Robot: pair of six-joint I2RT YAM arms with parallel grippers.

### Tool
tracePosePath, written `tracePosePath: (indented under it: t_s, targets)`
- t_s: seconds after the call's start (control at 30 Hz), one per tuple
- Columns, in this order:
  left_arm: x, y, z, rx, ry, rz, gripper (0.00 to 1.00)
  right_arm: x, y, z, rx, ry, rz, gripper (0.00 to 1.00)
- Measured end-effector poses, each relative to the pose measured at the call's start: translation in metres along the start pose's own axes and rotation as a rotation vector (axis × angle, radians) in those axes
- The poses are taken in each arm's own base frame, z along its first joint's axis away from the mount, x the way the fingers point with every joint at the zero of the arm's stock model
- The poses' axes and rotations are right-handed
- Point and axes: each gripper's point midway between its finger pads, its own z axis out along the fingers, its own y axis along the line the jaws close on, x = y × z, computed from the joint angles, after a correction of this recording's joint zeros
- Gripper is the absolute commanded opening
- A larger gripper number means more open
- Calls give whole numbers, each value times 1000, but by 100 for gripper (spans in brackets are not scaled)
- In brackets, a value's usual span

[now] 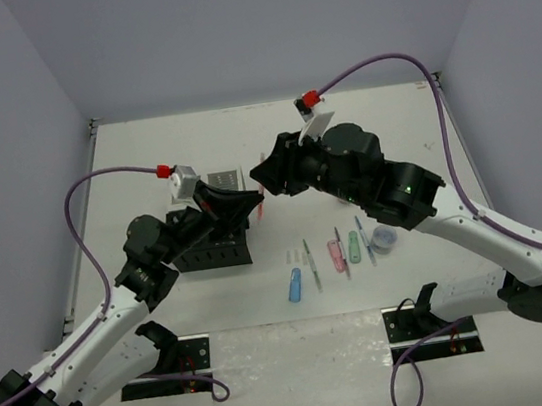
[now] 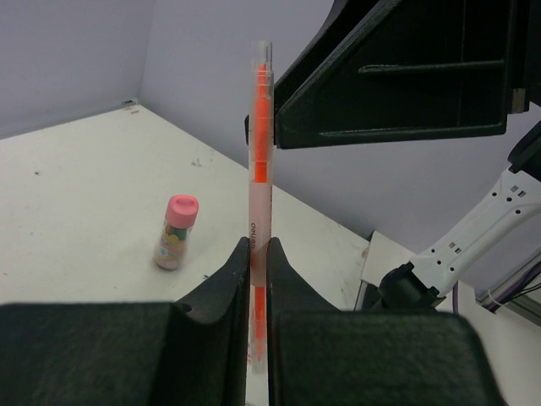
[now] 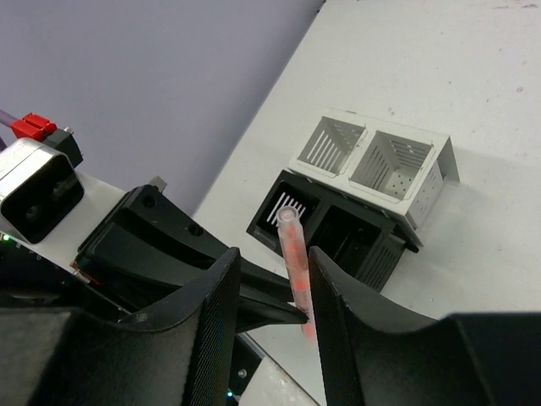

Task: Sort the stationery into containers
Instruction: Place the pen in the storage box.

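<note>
Left gripper [image 2: 259, 247] is clamped on the orange pen [image 2: 261, 144]; I see the right gripper [image 3: 272, 262] spread wide around its far end.

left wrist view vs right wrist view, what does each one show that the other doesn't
Only the left wrist view shows the pink-capped bottle, standing upright on the table. Only the right wrist view shows the organiser, two black compartments joined to two white ones. Both show the orange pen, clamped by the left fingers, with the right fingers open either side of it.
</note>
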Motion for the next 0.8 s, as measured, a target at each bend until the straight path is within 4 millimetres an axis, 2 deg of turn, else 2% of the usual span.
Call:
tracePosePath:
  t_s: [0.1,0.2,0.33,0.37,0.47,0.53,0.6,0.73,0.8]
  targets:
    - [3,1,1,0,8,-3,0,5,1,4,15,5,-1,26]
    - [2,1,1,-1,9,-4,0,5,-3,9,46,-3,3,2]
    - [-1,2,2,-16,10,-5,0,1,-13,12,110,-19,-7,0]
    - [-2,2,3,-20,11,-4,9,-1,-14,12,117,-25,-8,0]
    - [-4,3,5,-25,18,-2,45,-3,-13,11,132,-39,-11,0]
    - [-4,4,9,-25,28,0,52,-2,-9,11,124,-36,-12,0]
    - [-3,6,15,-24,47,3,52,3,1,12,106,-22,-21,0]
    - [6,9,23,-23,92,-4,37,9,17,17,92,-3,-60,0]
    - [9,10,25,-25,109,-4,36,12,21,19,105,2,-88,0]
